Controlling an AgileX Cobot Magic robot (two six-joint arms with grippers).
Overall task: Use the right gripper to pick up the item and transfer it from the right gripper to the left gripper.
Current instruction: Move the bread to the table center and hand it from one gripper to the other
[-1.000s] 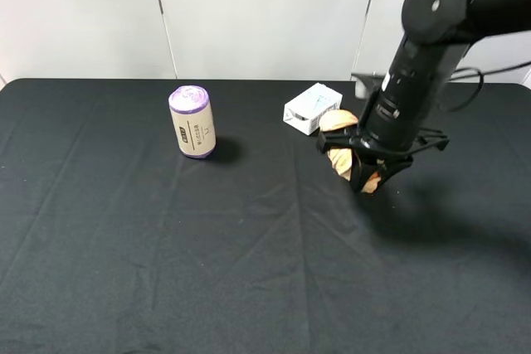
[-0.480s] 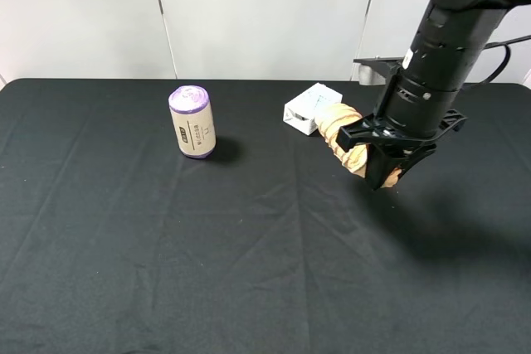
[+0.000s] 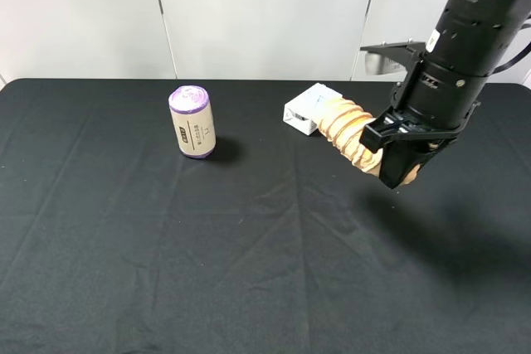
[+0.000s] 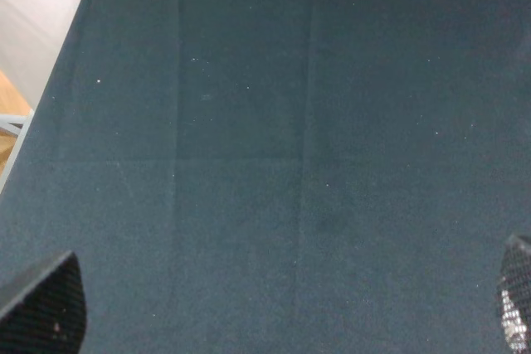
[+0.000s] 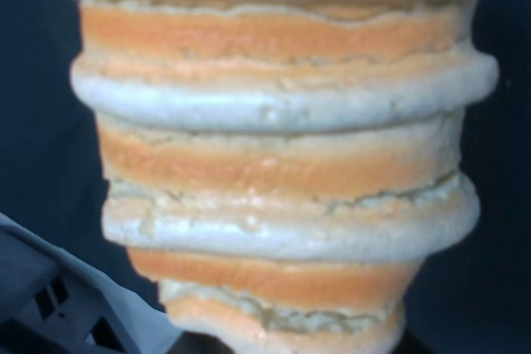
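The item, a tan-orange ridged loaf (image 3: 348, 132), hangs in the air at the right, tilted, its far end pointing toward the carton. My right gripper (image 3: 397, 173) is shut on its near end and holds it above the black table (image 3: 166, 246). In the right wrist view the loaf (image 5: 274, 163) fills the picture and the fingers are hidden. My left gripper (image 4: 278, 312) does not show in the exterior high view. In the left wrist view only its two black fingertips (image 4: 46, 304) show, wide apart over bare cloth, holding nothing.
A purple-capped beige roll (image 3: 192, 122) stands upright at the back left. A small white-blue carton (image 3: 309, 105) lies at the back, just beyond the loaf's far end. The table's edge (image 4: 50, 97) shows in the left wrist view, with floor beyond.
My right gripper has lifted the loaf off the table and moved it up and to the right. The loaf now hangs clear of the cloth.
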